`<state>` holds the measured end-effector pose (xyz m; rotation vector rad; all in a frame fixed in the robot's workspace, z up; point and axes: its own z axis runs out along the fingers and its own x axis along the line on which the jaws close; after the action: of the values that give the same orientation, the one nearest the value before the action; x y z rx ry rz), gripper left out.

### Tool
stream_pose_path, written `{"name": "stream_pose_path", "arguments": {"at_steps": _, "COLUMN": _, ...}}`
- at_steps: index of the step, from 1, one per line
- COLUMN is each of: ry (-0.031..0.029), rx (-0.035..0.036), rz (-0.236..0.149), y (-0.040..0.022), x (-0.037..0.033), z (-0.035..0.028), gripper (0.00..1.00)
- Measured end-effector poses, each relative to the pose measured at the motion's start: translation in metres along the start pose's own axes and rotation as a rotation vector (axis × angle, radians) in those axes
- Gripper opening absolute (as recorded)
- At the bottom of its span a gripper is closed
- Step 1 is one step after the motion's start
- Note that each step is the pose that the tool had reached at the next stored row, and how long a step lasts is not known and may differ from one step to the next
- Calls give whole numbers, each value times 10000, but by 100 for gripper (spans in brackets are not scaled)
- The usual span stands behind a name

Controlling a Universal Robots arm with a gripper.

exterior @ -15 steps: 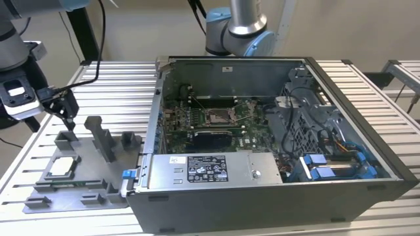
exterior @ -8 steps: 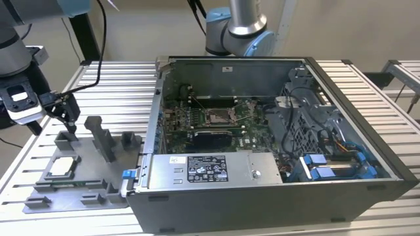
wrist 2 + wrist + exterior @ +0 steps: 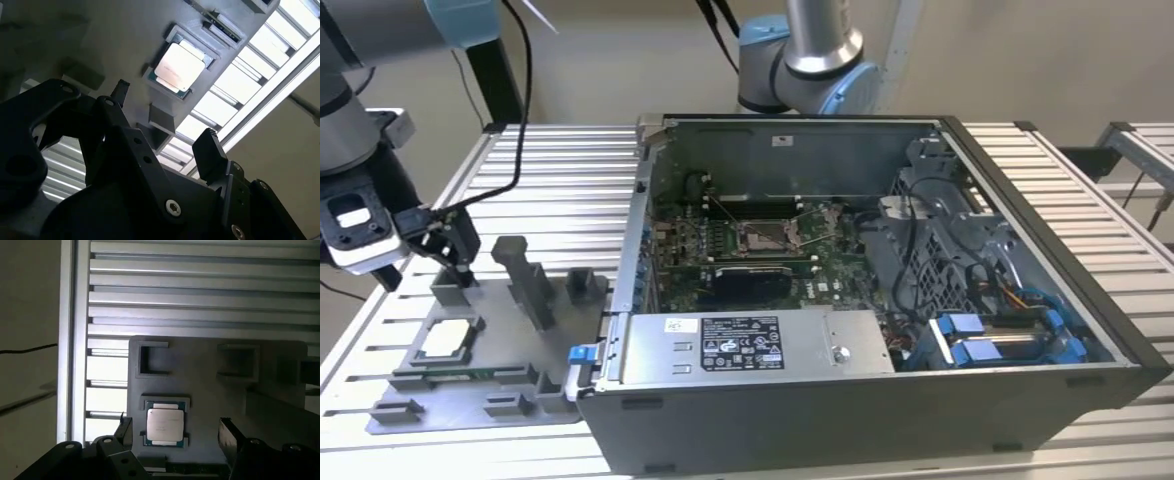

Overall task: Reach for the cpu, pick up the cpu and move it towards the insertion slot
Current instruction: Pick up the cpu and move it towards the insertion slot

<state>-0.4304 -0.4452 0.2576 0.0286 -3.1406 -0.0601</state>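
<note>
Exterior view: cpu (image 3: 444, 340) in grey tray (image 3: 474, 398) on slatted metal table (image 3: 547, 190), beige wall (image 3: 627, 60)

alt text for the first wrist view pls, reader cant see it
A cpu lies flat in a square recess of a grey tray, seen between the open jaws of the gripper, which is not touching it. The tray rests on a slatted metal table and has two more recesses, both empty.
</note>
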Motion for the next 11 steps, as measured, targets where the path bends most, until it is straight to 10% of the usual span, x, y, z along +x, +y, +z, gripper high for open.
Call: {"name": "stream_pose_path", "arguments": {"at_steps": 11, "ry": -1, "rx": 0, "rz": 0, "y": -83, "x": 12, "z": 155, "gripper": 100}}
